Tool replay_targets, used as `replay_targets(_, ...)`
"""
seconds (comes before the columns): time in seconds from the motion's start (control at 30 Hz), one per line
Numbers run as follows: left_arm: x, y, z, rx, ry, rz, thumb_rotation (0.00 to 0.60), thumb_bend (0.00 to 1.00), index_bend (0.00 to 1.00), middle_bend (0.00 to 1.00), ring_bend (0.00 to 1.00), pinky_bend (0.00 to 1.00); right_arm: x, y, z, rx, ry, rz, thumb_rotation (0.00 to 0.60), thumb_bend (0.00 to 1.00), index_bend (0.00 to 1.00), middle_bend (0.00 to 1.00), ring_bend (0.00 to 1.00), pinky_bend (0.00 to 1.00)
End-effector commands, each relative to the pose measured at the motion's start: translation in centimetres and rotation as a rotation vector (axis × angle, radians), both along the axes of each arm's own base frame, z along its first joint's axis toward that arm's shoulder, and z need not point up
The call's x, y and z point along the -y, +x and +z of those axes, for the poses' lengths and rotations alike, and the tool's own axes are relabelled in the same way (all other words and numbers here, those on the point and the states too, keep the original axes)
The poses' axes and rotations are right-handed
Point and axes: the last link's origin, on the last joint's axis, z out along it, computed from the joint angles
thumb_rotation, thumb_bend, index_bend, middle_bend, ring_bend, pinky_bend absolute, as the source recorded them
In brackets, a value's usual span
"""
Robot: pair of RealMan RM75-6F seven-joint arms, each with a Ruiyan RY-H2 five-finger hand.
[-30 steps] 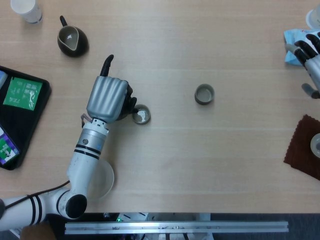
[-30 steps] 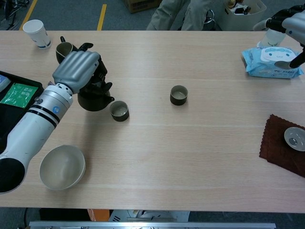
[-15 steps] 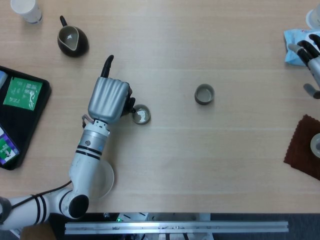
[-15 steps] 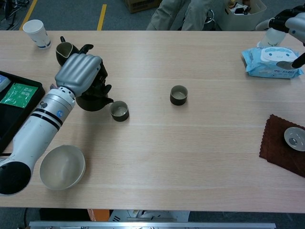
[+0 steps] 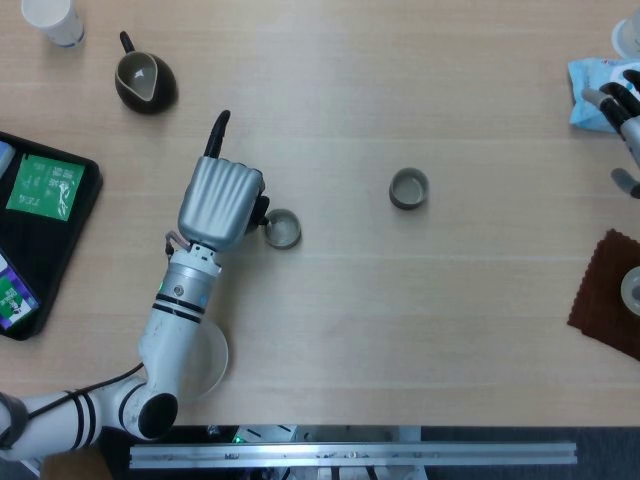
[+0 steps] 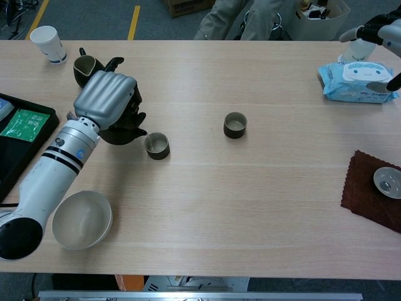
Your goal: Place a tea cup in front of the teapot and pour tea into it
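My left hand (image 5: 217, 201) (image 6: 106, 99) grips the dark teapot (image 6: 123, 130), which is mostly hidden under it. The pot's handle (image 5: 216, 132) sticks out beyond the hand, and its spout points at a small grey-green tea cup (image 5: 283, 229) (image 6: 156, 146) right beside it. A second tea cup (image 5: 408, 188) (image 6: 235, 125) stands alone mid-table. My right hand (image 5: 625, 108) (image 6: 386, 32) is at the far right edge above a blue wipes pack (image 6: 356, 82), partly cut off; its fingers look spread and hold nothing.
A dark pitcher (image 5: 144, 82) and a white paper cup (image 5: 55, 20) stand at the back left. A black tray (image 5: 40, 225) with green packets lies at the left edge. A white bowl (image 6: 81, 219) sits near the front left. A brown cloth (image 6: 371, 197) with a metal lid lies right.
The left hand has shifted the teapot slightly toward the near cup and tilted it. The right hand has barely moved.
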Motion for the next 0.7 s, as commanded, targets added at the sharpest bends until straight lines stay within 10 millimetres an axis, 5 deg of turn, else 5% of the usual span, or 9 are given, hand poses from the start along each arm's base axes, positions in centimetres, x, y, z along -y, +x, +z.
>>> replay_targets(0.03,0.11,0.09,-0.07,-0.011,0.005,-0.012,0.597,0.33,0.98,1.00,0.85,0.06,-0.03,-0.07,-0.01,0.001,0.001,-0.002,0.600,0.23,0.15,0.18,0.08,0.09)
replay_targets(0.7,0.07,0.42,0.10,-0.063,0.040,-0.074,0.597,0.33,0.98,1.00,0.85,0.06,-0.07,-0.28,0.16,0.008,-0.004,-0.006,0.600,0.23,0.15,0.18,0.08,0.09)
